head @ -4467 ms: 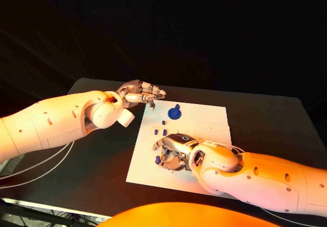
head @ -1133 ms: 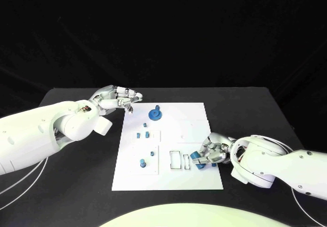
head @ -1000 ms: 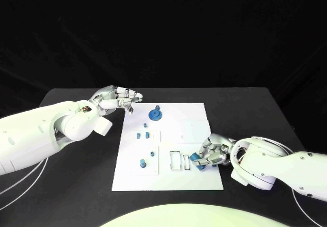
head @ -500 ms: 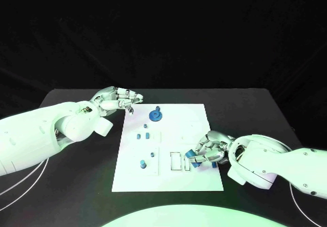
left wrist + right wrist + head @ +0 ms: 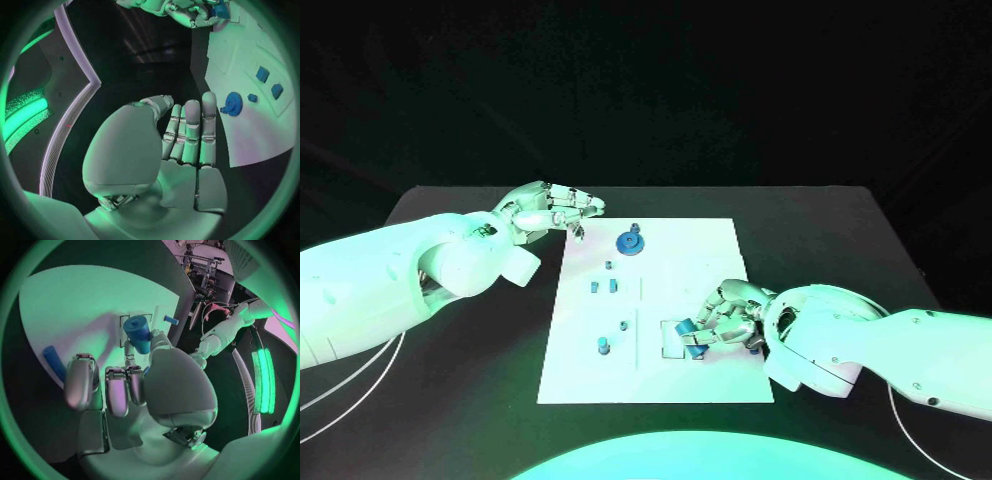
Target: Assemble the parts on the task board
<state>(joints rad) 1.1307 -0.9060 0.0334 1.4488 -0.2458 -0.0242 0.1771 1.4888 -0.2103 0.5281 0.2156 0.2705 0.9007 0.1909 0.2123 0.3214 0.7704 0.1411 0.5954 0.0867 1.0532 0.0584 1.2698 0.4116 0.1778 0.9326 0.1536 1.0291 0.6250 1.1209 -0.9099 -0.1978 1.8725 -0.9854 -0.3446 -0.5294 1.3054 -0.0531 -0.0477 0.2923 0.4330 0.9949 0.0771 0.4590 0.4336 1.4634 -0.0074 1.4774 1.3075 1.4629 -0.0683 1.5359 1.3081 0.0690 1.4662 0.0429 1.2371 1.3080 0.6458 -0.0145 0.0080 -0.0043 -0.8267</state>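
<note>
Right wrist view, silver right hand (image 5: 125, 385) pinching blue cylindrical part (image 5: 138, 333)

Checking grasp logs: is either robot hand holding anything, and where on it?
Right robot hand pinches a blue cylindrical part by its side, over the task board. Left robot hand holds nothing.

I see a white task board (image 5: 711, 260) on the black table (image 5: 848, 240). On its far edge sits a blue gear (image 5: 632, 242), with small blue parts (image 5: 594, 287) near it. My silver right hand (image 5: 718, 322) holds a blue cylinder (image 5: 139, 333). My left hand (image 5: 553, 208) is silver too; both arms are white.
</note>
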